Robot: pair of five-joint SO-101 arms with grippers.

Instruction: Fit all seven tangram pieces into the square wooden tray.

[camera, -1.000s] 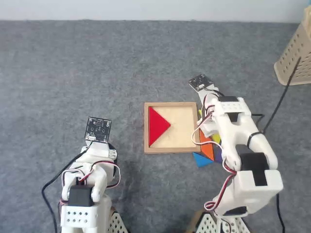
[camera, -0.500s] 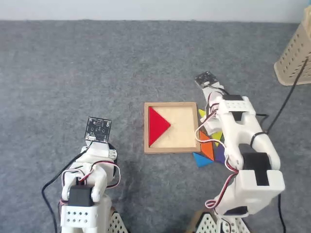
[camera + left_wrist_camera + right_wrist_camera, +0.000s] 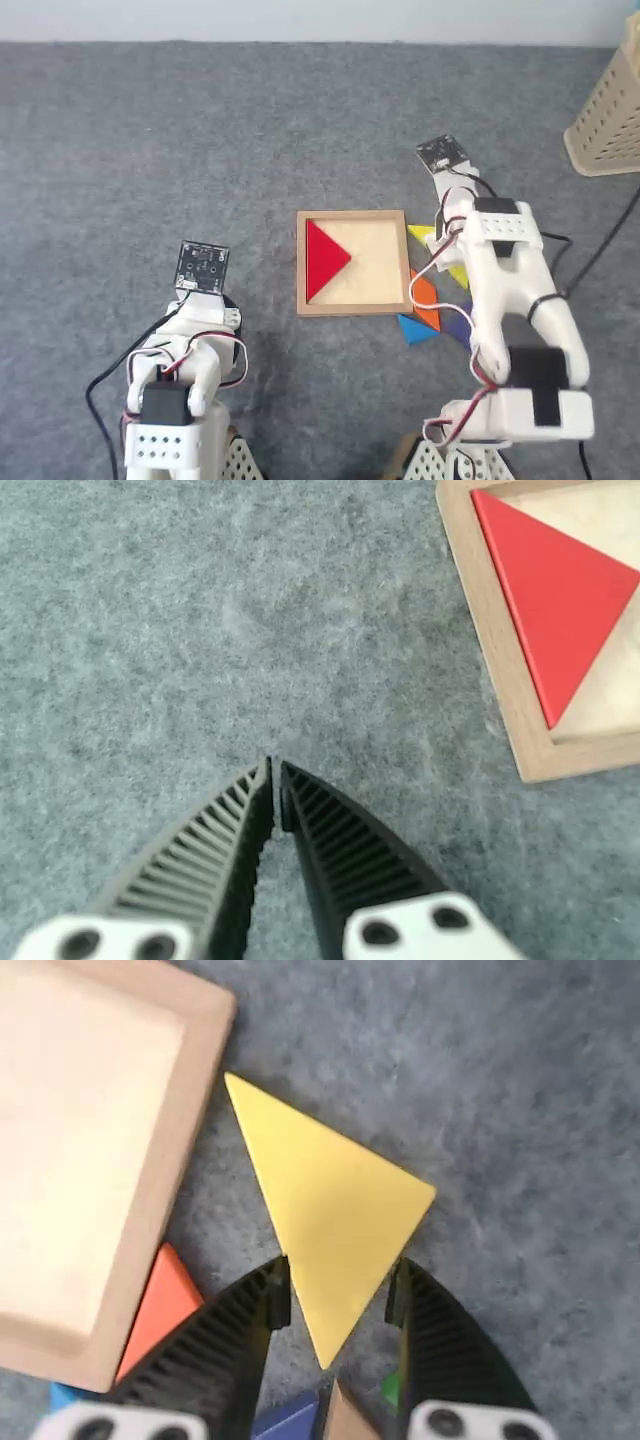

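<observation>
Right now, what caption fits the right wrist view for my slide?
Right gripper open astride the tip of the yellow triangle, beside the square wooden tray.

Red triangle (image 3: pixel 323 258) lies flat in the square wooden tray (image 3: pixel 350 310); yellow triangle (image 3: pixel 330 1220) and orange piece (image 3: pixel 160 1310) lie just outside.

Soft, even light comes down from overhead, and the grey table (image 3: pixel 150 130) is bright from edge to edge. Shadows are faint and sit close to what casts them. There is a dim smudge on the table beside the base of the left arm (image 3: pixel 185 370) and a thin dark line under the edges of the yellow triangle (image 3: pixel 335 1215). Another runs along the inner wall of the tray (image 3: pixel 508 670). The white arm shells catch the most light and look nearly washed. The red triangle (image 3: pixel 560 610) shows flat colour, and the table darkens beneath the left gripper (image 3: pixel 275 768).
</observation>
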